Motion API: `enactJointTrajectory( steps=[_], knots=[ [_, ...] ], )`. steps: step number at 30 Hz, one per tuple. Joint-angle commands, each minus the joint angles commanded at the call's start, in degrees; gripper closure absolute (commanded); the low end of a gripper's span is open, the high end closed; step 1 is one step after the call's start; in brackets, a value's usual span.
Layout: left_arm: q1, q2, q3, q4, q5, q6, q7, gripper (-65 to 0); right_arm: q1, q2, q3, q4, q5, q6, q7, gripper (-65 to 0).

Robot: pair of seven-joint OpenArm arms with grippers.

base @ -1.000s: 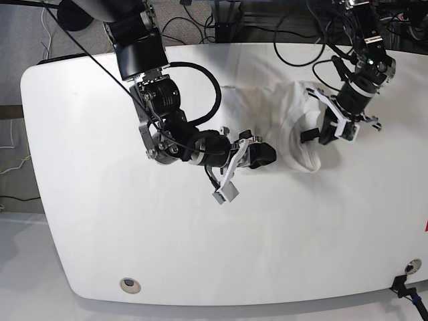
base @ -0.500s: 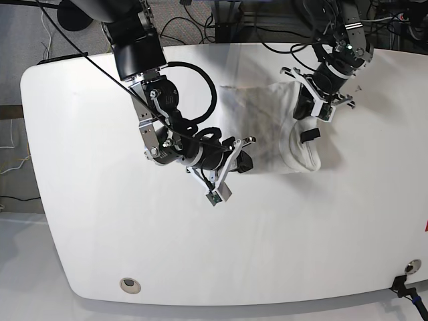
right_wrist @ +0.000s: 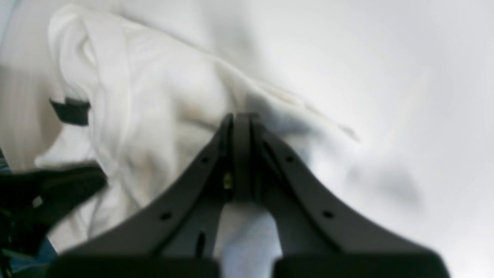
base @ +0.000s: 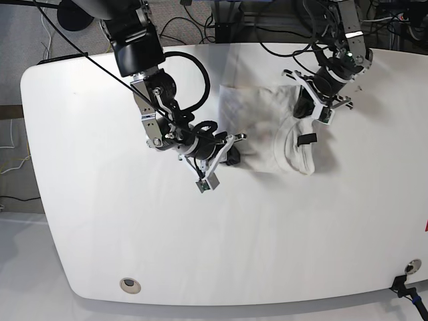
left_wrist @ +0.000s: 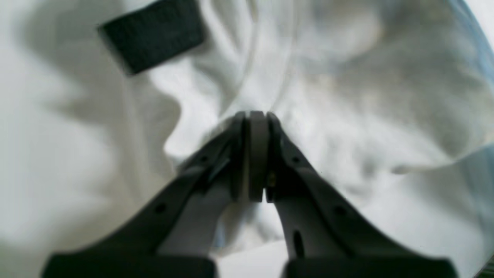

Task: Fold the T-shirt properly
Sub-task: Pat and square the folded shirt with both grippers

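Observation:
The white T-shirt [base: 267, 124] lies bunched on the table's far middle, plain side up, with its black neck label [base: 306, 139] near the right end. My left gripper [base: 306, 110] pinches the shirt's right part; in the left wrist view its gripper [left_wrist: 251, 116] is shut on cloth [left_wrist: 347, 116] just below the label [left_wrist: 154, 34]. My right gripper [base: 232, 155] holds the shirt's near left edge. The right wrist view shows that gripper [right_wrist: 237, 116] shut on a fold of the T-shirt [right_wrist: 162, 100], with the label [right_wrist: 69, 110] far left.
The white table [base: 301, 241] extends toward the front. Black cables [base: 194, 27] lie along the back edge. A round grommet [base: 130, 285] sits front left and a clamp [base: 408, 281] at the front right corner. A dark part of the other arm [right_wrist: 46, 193] shows lower left.
My right gripper has moved leftward to the shirt's edge. My left gripper has moved back and to the left. The shirt spans about as wide as before.

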Motion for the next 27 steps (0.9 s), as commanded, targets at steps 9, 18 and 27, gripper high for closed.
enactJointTrajectory(
  steps=[9,18,27],
  knots=[
    [-7.47,-4.57,0.35,-3.96,0.09,0.0,0.0,0.0,-4.04,4.4,0.35,5.71,0.44,-0.44,-0.26,0.0],
    [-16.0,-4.75,0.44,-11.78,0.09,0.0,0.0,0.0,-11.87,2.64,0.35,17.32,0.44,-0.53,-3.6,0.0],
    [-15.38,-4.75,0.26,-5.71,0.0,0.0,0.0,0.0,-11.34,2.2,0.26,18.46,0.44,-0.53,-3.6,0.0]
  ],
)
